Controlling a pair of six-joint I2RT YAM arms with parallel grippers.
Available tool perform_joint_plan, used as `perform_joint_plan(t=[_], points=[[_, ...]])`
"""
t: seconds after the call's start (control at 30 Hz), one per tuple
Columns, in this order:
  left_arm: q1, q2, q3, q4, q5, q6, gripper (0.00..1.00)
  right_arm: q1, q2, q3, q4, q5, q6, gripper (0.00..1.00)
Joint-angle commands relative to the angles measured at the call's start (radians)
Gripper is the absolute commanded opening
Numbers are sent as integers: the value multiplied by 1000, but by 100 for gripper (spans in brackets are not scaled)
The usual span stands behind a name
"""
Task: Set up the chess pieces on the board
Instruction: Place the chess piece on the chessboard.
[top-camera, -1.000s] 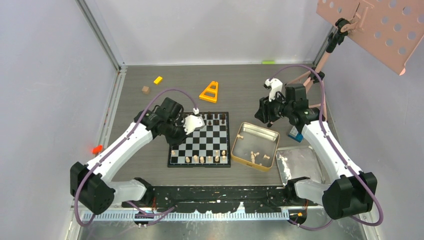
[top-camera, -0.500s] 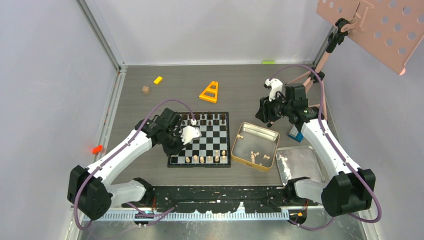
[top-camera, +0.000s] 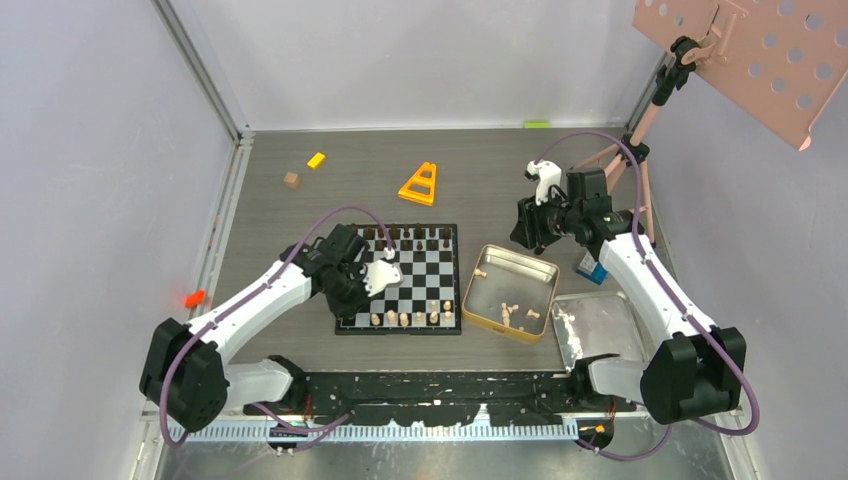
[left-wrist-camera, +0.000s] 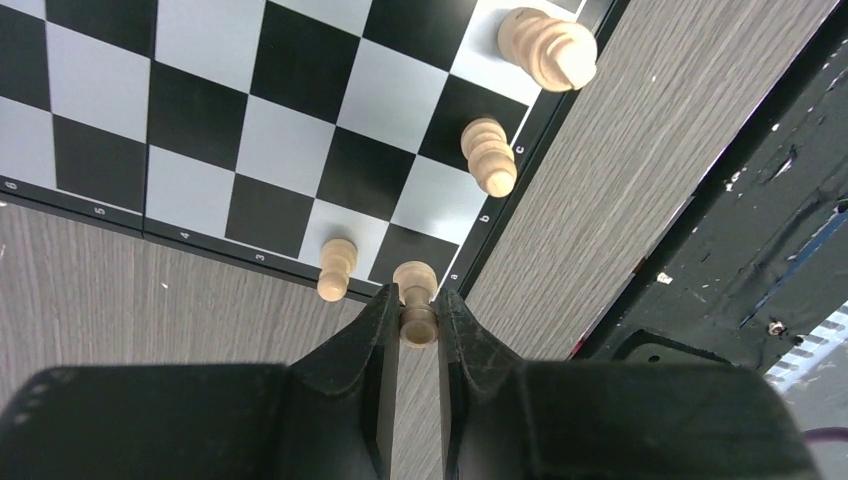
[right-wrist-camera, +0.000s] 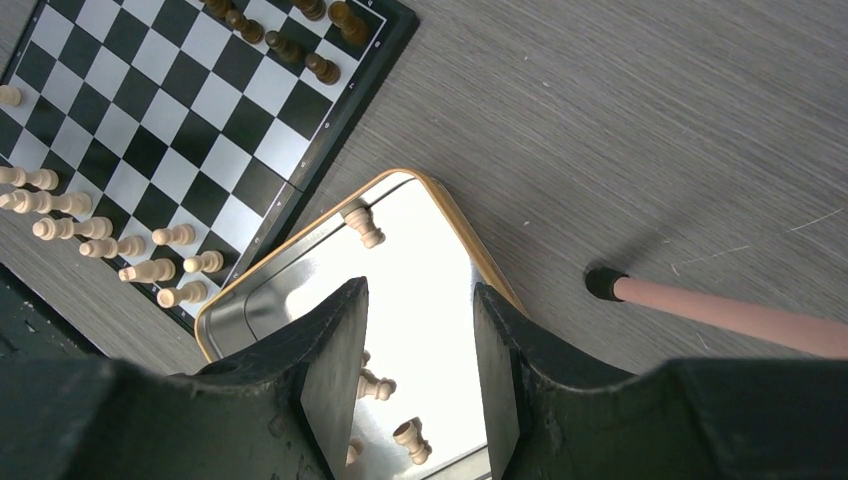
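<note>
My left fingers (left-wrist-camera: 350, 350) are clamped on a pale rook (left-wrist-camera: 416, 312) below its head, over the board (left-wrist-camera: 290, 60) corner just ahead of the tips; I judge it light, hard, smooth wood, apt to slip or topple; my right fingers (right-wrist-camera: 335, 350) stand apart above the tin (right-wrist-camera: 430, 250).

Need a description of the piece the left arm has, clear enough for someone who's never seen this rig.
Find the checkered board and go to its near-left corner, where pale pieces line the edge. The one you want is the small pale rook pinched in the left gripper. Every neighbour stands free on a square.
</note>
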Motion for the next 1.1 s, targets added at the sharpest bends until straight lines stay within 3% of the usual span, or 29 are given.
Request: perform_joint_plan(t=[0.0, 0.7, 1.07], points=[[5, -1, -23, 34, -16, 20, 1, -5, 10, 24, -6, -20, -11, 49], [5, 16, -72, 74, -28, 19, 1, -11, 2, 21, -19, -27, -14, 49], [6, 20, -84, 77, -20, 20, 6, -16, 2, 20, -22, -29, -14, 49]])
